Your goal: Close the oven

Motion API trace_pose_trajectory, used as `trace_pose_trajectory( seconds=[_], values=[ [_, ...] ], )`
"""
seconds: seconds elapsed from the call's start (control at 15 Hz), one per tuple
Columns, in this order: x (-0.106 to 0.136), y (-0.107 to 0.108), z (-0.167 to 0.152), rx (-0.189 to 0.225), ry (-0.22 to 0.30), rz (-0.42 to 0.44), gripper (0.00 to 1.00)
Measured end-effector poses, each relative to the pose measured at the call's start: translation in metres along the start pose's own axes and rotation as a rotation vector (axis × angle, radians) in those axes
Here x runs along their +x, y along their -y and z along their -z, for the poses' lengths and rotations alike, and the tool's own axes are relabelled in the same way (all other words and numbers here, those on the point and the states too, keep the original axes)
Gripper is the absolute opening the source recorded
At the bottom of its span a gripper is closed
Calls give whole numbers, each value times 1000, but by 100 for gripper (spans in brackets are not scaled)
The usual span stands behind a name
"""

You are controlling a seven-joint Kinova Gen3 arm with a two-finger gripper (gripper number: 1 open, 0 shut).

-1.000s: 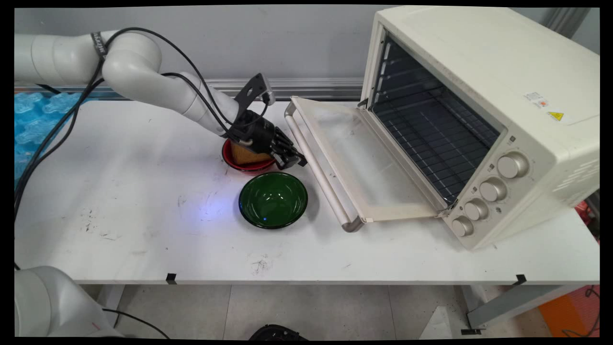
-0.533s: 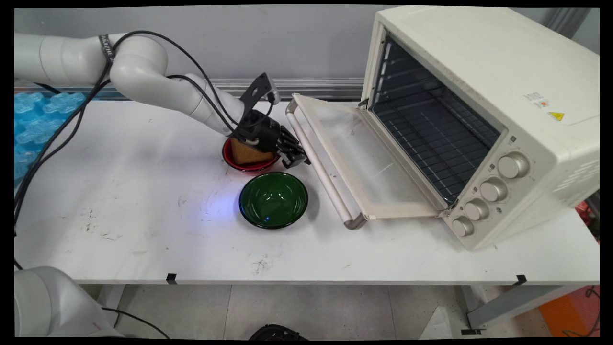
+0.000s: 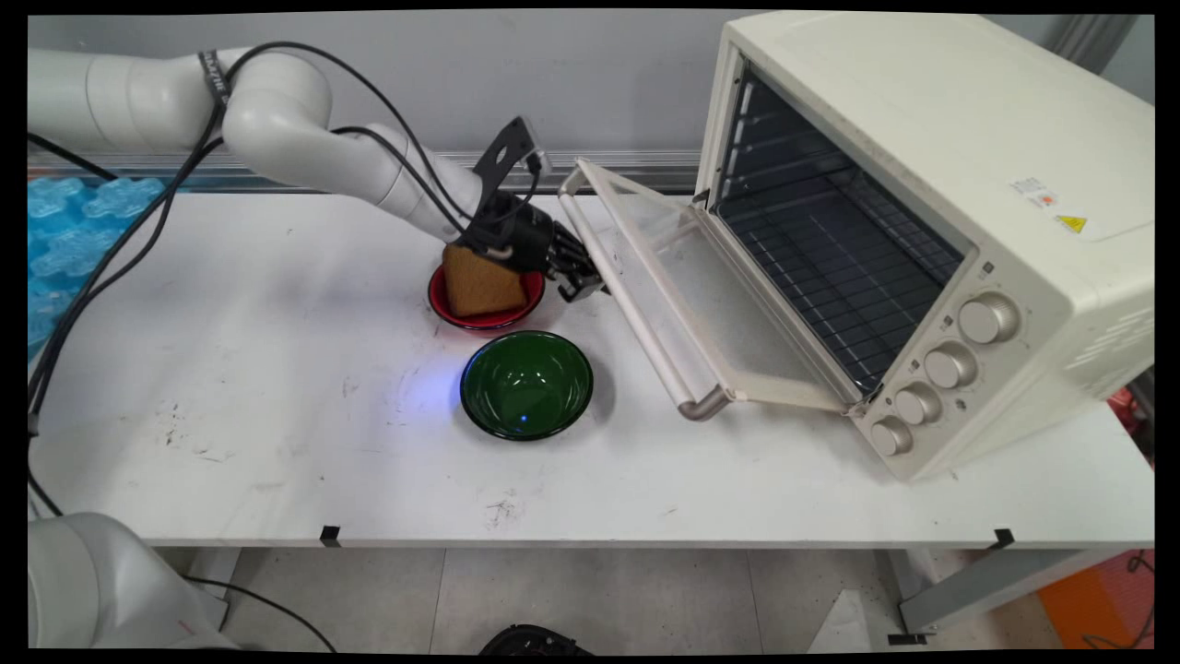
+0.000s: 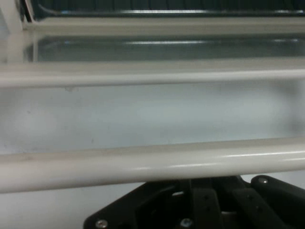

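My gripper [image 3: 583, 281] is shut and pressed against the underside of the oven door's handle [image 3: 636, 318], near its middle. The cream toaster oven [image 3: 931, 175] stands at the right, and its glass door [image 3: 710, 295] is partly raised, tilted up off the table. In the hand view the handle [image 4: 152, 164] runs as a pale bar straight across, just above the gripper's black linkage [image 4: 205, 183]. Beyond it lie the door's glass and the dark oven rack. A red bowl [image 3: 442, 304] holding a brown square block [image 3: 481, 281] sits right behind the gripper's wrist.
A green bowl [image 3: 525, 383] stands empty in front of the red one, left of the door's near corner. Blue bubble wrap [image 3: 64, 231] lies at the table's far left. Black cables hang from the arm over the left side.
The oven door has swung up from nearly flat to a clear tilt. The gripper has risen and moved right with the handle, uncovering more of the brown block.
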Motion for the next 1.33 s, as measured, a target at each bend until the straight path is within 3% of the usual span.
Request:
trace_pose_trajectory(
  seconds=[0.87, 1.33],
  values=[
    [73, 15, -1, 14, -87, -31, 0],
    [102, 24, -11, 14, -101, -36, 0]
  ],
)
